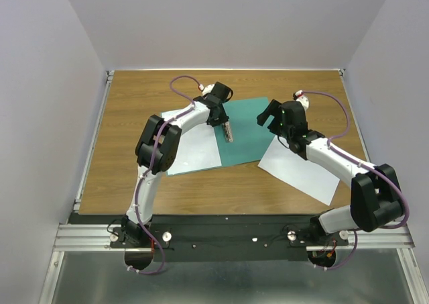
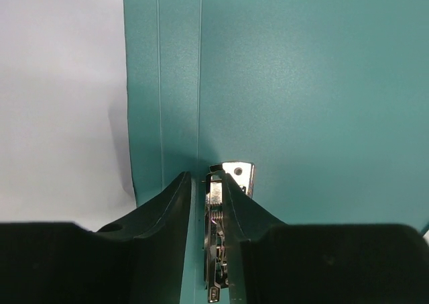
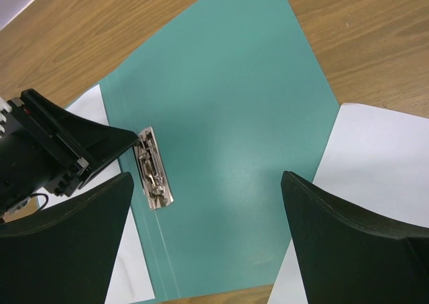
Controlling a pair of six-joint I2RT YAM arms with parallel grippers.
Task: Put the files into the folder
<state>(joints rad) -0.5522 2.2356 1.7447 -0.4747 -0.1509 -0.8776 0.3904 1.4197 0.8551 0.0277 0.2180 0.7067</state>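
The teal-green folder point(image 1: 247, 136) lies flat mid-table, with its metal clip point(image 1: 228, 132) near the spine at its left edge. One white sheet point(image 1: 194, 149) lies left of the folder and touches its spine. The other sheet point(image 1: 301, 170) lies at its right corner. My left gripper point(image 1: 226, 125) is down on the folder, and in the left wrist view point(image 2: 208, 182) its jaws are closed narrowly around the clip point(image 2: 236, 172). My right gripper point(image 1: 269, 113) hovers wide open and empty above the folder's right part point(image 3: 234, 116); the clip point(image 3: 153, 171) and the left gripper's fingers point(image 3: 100, 137) show there.
The wooden table point(image 1: 134, 103) has raised metal rails on its left and right sides and grey walls behind it. The arm bases stand on a black rail point(image 1: 228, 233) at the near edge. The right sheet point(image 3: 375, 143) reaches toward the right arm.
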